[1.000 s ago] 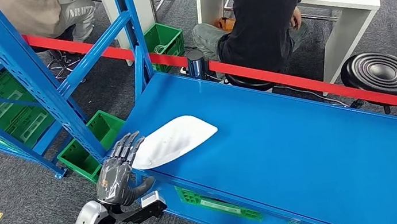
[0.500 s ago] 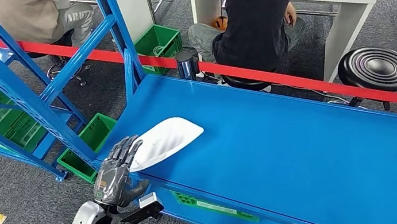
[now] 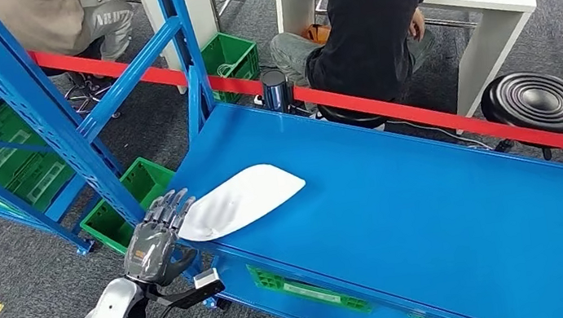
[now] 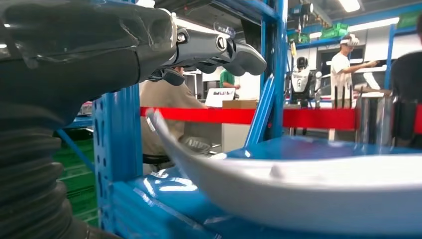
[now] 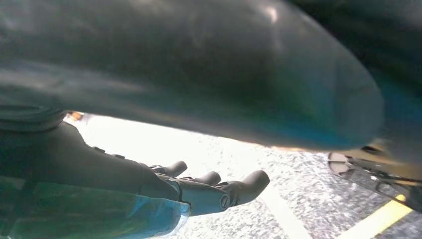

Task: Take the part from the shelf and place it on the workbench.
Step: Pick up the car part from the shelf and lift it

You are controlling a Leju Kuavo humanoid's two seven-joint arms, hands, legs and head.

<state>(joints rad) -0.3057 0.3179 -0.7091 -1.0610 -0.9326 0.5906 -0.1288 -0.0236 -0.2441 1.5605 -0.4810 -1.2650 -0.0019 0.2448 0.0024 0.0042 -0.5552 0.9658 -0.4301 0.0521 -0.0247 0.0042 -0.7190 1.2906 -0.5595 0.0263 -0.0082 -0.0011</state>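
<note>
Blue workbench (image 3: pixel 432 205): white part (image 3: pixel 242 199) lies flat at its corner.
My left hand (image 3: pixel 156 241), fingers spread beside it, should withdraw straight without nudging it.

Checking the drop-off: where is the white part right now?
In the head view, the white part lies on the blue workbench at its left end, beside the shelf post, with the left hand at its edge.

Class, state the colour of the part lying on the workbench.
White; the part shows best in the head view.
</note>
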